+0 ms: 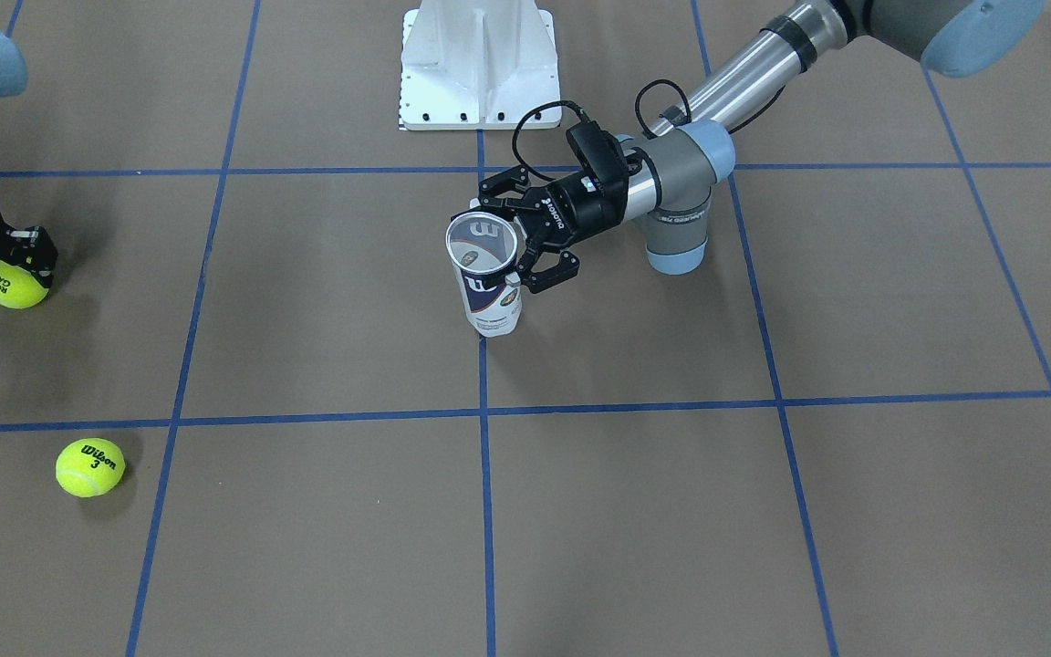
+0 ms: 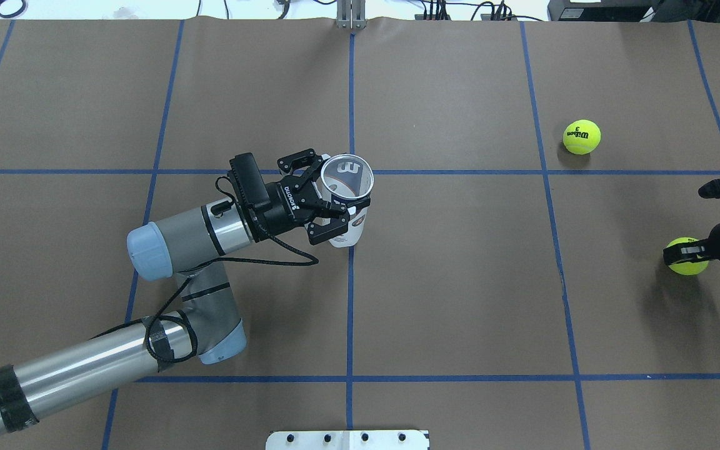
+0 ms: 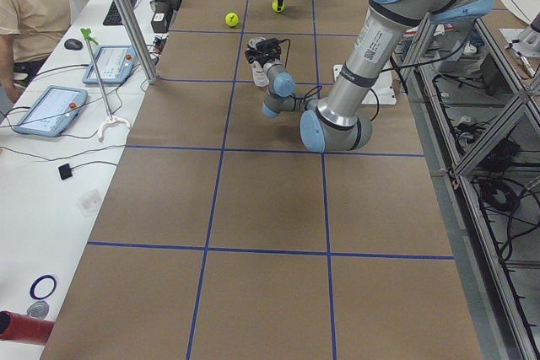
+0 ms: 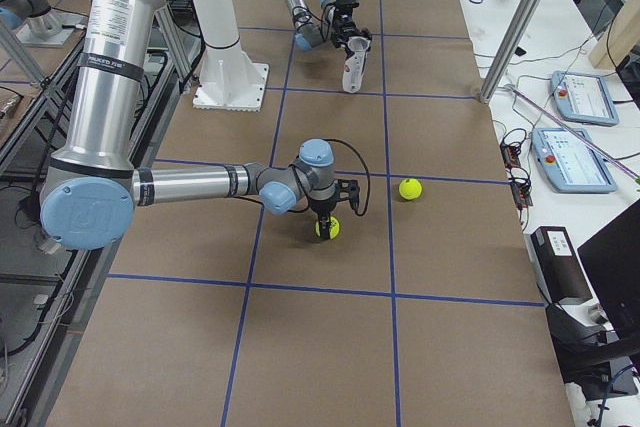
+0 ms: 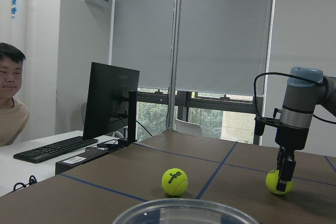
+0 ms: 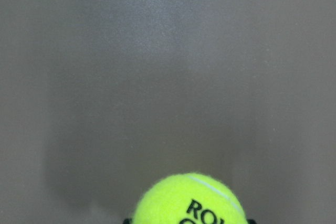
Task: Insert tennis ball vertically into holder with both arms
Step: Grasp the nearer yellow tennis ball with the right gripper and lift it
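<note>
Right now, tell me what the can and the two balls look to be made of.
The can looks like clear, glossy plastic: the label's print shows through its wall from inside the open top. The Wilson ball and the other ball have a matte, fuzzy yellow-green felt cover with black print. Their cores are hidden, probably rubber.

Brown paper-covered table (image 2: 460, 312) with blue tape grid, white side desk (image 5: 37, 167), grey blinds (image 5: 220, 30) over windows (image 5: 210, 116).

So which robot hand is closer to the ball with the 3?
Right. The right gripper grips another tennis ball near the Wilson 3 ball; the left gripper holds the tennis-ball can far away.
</note>
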`<state>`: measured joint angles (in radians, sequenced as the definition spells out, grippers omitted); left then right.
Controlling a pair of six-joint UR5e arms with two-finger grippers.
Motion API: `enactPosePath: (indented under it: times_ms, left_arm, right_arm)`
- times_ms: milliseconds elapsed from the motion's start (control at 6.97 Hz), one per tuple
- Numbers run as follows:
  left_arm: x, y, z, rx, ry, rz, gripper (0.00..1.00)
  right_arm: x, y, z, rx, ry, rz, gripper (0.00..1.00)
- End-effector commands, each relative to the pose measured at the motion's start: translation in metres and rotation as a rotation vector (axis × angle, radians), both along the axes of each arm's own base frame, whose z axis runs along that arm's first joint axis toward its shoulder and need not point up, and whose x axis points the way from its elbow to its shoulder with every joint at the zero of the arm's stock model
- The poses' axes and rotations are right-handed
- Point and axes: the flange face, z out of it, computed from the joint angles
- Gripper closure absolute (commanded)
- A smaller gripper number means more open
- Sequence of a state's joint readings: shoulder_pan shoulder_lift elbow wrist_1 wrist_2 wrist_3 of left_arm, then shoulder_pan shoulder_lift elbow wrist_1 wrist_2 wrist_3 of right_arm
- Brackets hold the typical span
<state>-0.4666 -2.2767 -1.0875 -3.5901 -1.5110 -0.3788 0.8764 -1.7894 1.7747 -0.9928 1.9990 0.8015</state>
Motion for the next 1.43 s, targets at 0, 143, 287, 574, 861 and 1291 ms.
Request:
enactPosePath:
  times_ms: [0, 143, 287, 574, 861, 1291]
  left_arm:
    - [-0.002, 0.003, -0.001, 0.011, 0.024, 0.003, 0.29]
    - [-0.004, 0.002, -0.001, 0.015, 0.031, 0.000, 0.29]
    - [-0.004, 0.002, -0.001, 0.015, 0.031, 0.000, 0.29]
    - [-0.003, 0.003, -0.001, 0.016, 0.025, -0.001, 0.29]
    - [-0.001, 0.002, 0.001, 0.013, 0.018, -0.001, 0.29]
    - [0.001, 0.003, 0.004, 0.010, 0.011, 0.002, 0.29]
  right_arm:
    - [0.027, -0.036, -0.046, -0.042, -0.156, 0.029, 0.91]
    - [0.044, -0.071, -0.098, -0.081, -0.247, 0.048, 0.91]
    - [0.041, -0.093, -0.159, -0.089, -0.284, 0.042, 0.91]
    - [0.016, -0.138, -0.298, -0.157, -0.283, 0.088, 0.90]
    - [-0.048, -0.137, -0.400, -0.214, -0.337, 0.114, 0.89]
    - [-0.146, -0.140, -0.537, -0.274, -0.350, 0.202, 0.84]
